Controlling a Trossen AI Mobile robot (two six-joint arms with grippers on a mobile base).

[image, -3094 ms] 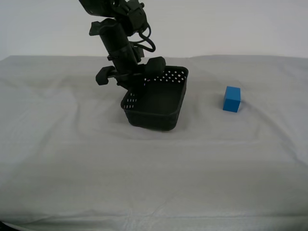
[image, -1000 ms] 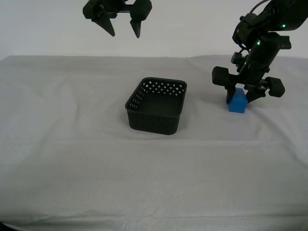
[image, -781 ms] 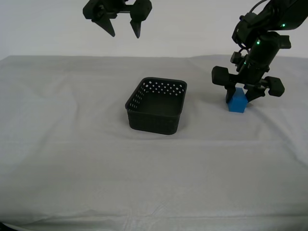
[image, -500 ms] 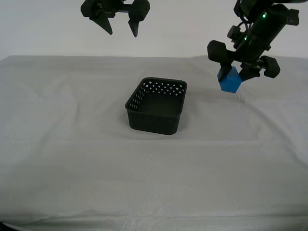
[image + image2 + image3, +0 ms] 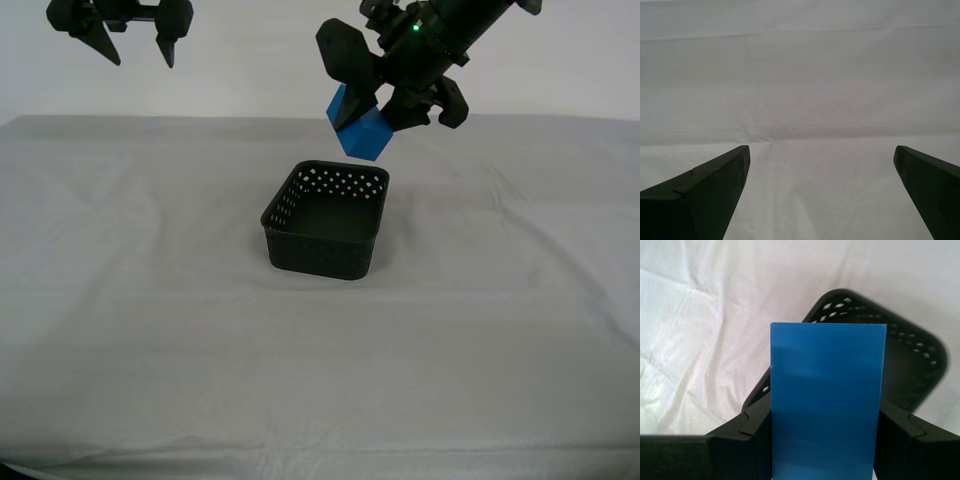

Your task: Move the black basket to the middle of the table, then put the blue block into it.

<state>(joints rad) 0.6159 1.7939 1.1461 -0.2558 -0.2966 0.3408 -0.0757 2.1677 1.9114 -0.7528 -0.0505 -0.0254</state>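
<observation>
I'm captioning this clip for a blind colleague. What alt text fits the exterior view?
My first gripper holds the blue block in the air above the far rim of the black basket, which sits on the table. My second gripper hangs open and empty, high at the exterior view's left.

first gripper (image 5: pixel 385 105): matte black, blocky rounded housings, wedge fingers (image 5: pixel 742 440) with moulded seams | arm above it: black, small green indicator light (image 5: pixel 413 27) | second gripper (image 5: pixel 133 40): all black, two tapered pointed fingers (image 5: pixel 705 187), flat faces, hard edges | no markings legible
</observation>
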